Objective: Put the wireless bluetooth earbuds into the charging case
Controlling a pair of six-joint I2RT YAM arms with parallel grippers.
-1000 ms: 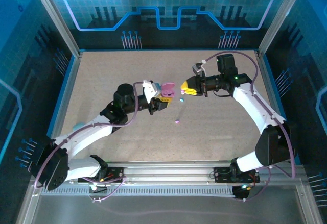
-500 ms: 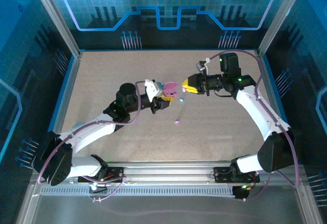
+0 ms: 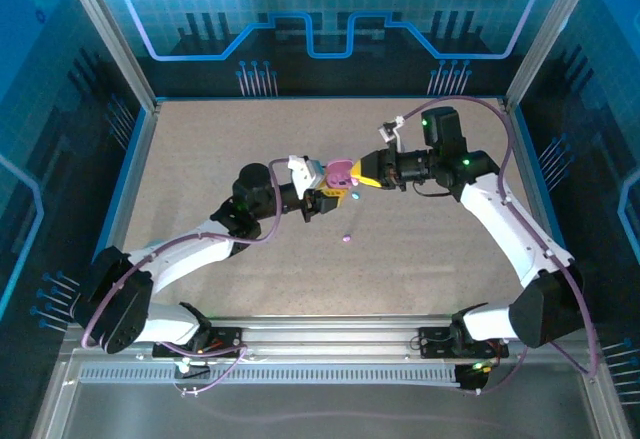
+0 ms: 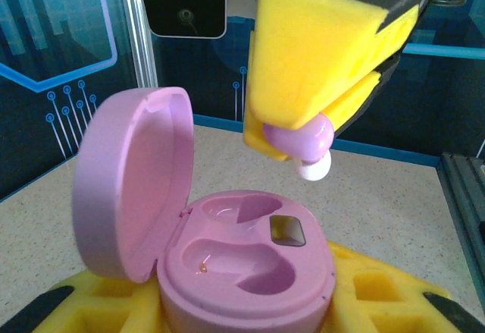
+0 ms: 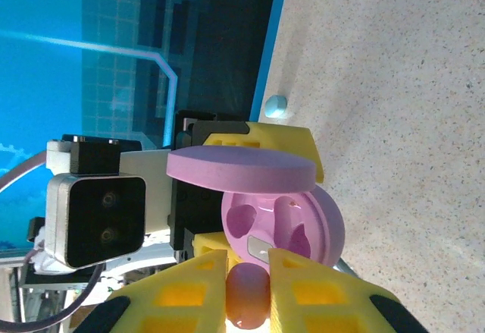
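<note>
My right gripper (image 5: 248,261) clamps the purple earbud (image 4: 301,137), my left gripper (image 4: 242,306) clamps the open charging case (image 4: 250,272): centre the bud over an empty well, then lower gently.

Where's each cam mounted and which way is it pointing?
Top external: above and behind the bases, looking down on the table; left arm and right arm show.
Left wrist: looks over the fingers of the left gripper at the open pink case it holds.
Right wrist: looks past the right gripper, shut on a purple earbud, toward that case.
Shared: both wrist views catch case and earbud.
</note>
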